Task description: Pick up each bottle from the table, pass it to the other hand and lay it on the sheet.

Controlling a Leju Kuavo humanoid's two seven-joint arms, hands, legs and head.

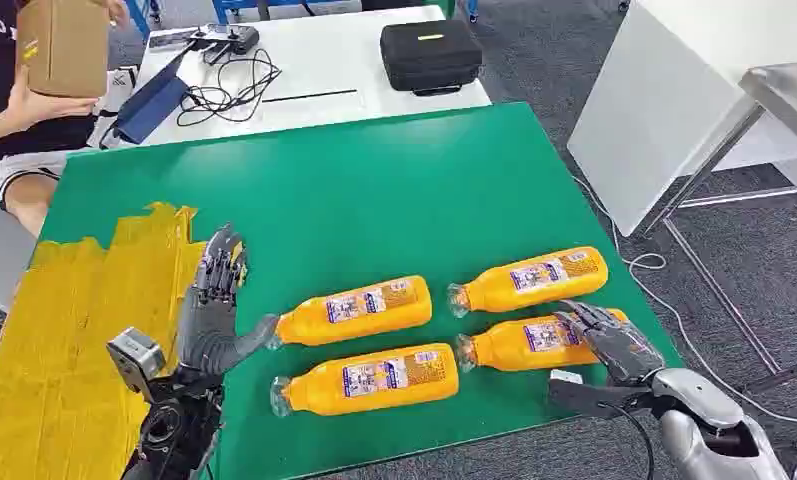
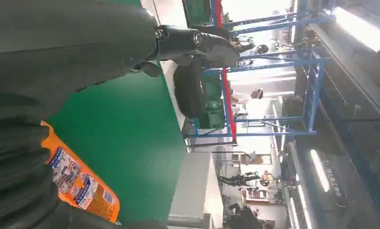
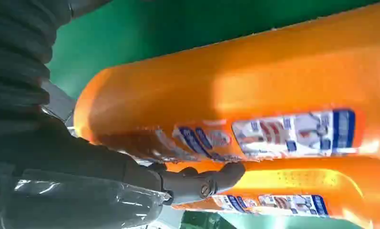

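Observation:
Several orange bottles lie on their sides on the green table [image 1: 374, 190]: two at the left [image 1: 354, 311] [image 1: 369, 380] and two at the right [image 1: 534, 278] [image 1: 519, 342]. A yellow sheet [image 1: 64, 330] covers the table's left end. My left hand [image 1: 212, 305] hovers open at the sheet's edge, its thumb close to the cap of a left bottle [image 2: 80, 183]. My right hand [image 1: 614, 345] reaches over the base end of the near right bottle [image 3: 254, 90]. Its fingers [image 3: 202, 181] are spread along the bottle and its thumb stands apart, so nothing is gripped.
At the back left a person holds a cardboard box [image 1: 64, 40]. Behind the green table, a white table carries a black case [image 1: 429, 55] and cables [image 1: 224, 85]. A white panel [image 1: 664, 110] and a metal frame stand at the right.

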